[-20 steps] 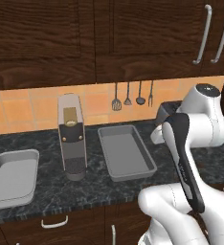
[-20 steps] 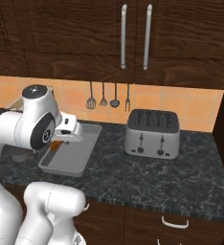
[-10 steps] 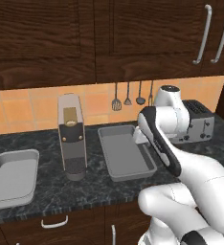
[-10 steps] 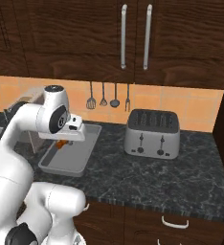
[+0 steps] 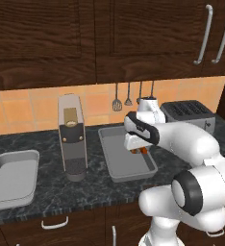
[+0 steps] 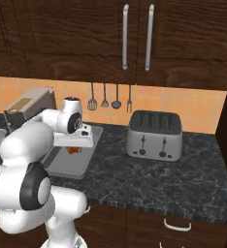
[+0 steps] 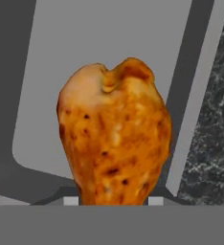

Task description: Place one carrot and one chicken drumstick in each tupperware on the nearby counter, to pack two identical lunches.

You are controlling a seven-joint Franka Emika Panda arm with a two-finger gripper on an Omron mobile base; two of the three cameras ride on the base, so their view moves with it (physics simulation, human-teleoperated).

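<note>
Drumstick (image 7: 115,136): browned, held in the end effector (image 5: 139,150), hanging over the near right corner of a grey tub (image 5: 127,154); seen as an orange speck under the hand in the right base view (image 6: 73,150). Fingertips show on either side of the meat; they appear clamped on its narrow end.

Tub: shallow, rectangular, nothing visible in it, on the black table (image 5: 47,192). Hand view shows its floor and right wall directly below the drumstick, with marbled stone just beyond that wall.

Second tub (image 5: 12,178): far left on the table, well apart.

Coffee machine (image 5: 72,137): upright between the tubs.

Toaster (image 6: 153,135): right of the nearer tub.

Utensils (image 6: 105,97): hanging on the tiled wall.

Risk: judged moderate. Released this close to the corner, the drumstick could strike the rim and roll onto the stone. No carrot seen.
</note>
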